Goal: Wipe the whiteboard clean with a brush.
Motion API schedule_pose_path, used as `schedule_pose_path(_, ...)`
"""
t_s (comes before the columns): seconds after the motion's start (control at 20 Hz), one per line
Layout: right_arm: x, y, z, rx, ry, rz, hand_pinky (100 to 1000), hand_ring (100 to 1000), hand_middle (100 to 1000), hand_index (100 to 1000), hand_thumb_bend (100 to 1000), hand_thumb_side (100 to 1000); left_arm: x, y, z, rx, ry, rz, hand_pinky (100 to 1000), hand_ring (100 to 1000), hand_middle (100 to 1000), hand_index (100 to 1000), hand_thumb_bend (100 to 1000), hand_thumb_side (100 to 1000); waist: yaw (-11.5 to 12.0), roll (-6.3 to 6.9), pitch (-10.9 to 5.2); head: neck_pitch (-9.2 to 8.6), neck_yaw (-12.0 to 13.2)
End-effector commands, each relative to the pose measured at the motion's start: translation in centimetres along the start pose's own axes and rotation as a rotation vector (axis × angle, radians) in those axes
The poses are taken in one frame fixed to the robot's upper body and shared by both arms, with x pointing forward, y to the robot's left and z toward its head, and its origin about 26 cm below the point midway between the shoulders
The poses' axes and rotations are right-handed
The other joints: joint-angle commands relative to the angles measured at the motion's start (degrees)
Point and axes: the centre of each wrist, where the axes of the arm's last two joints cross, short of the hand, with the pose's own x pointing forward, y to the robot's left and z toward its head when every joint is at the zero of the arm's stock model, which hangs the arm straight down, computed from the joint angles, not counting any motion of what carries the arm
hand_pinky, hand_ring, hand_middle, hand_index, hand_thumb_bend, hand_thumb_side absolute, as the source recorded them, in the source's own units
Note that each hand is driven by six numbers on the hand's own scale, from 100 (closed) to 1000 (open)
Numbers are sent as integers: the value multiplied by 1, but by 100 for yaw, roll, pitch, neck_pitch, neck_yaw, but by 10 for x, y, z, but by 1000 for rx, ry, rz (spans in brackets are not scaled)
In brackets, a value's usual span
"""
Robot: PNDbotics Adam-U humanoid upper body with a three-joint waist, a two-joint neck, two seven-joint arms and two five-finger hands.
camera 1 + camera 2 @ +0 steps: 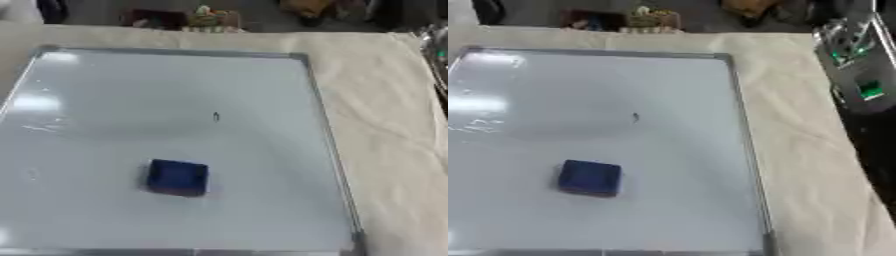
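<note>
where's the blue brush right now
The blue brush lies on the whiteboard, lower middle, nearer the bottom frame, with a small dark mark above it.

Table [385,130]: covered in cream cloth, creased. Directly on it: 1 whiteboard [105,100], metal-framed, lying flat, filling the left and centre; bare cloth along its right side.
</note>
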Motion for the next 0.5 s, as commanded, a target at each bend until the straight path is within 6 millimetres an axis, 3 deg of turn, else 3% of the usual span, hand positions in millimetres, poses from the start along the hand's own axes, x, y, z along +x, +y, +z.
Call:
schedule_pose_path(0.05,-7,5,-10,126,-70,37,717,575,661,100,612,1000,7,0,-7,-32,-29,0,339,414,451,517,100,857,-10,-1,-116,54,-25)
schedule_pose_path(0.5,0,81,-26,383,-176,-22,721,593,679,100,629,1000,7,-1,-6,-38,-14,5,338,414,451,516,100,859,-99,-17,-175,59,80)
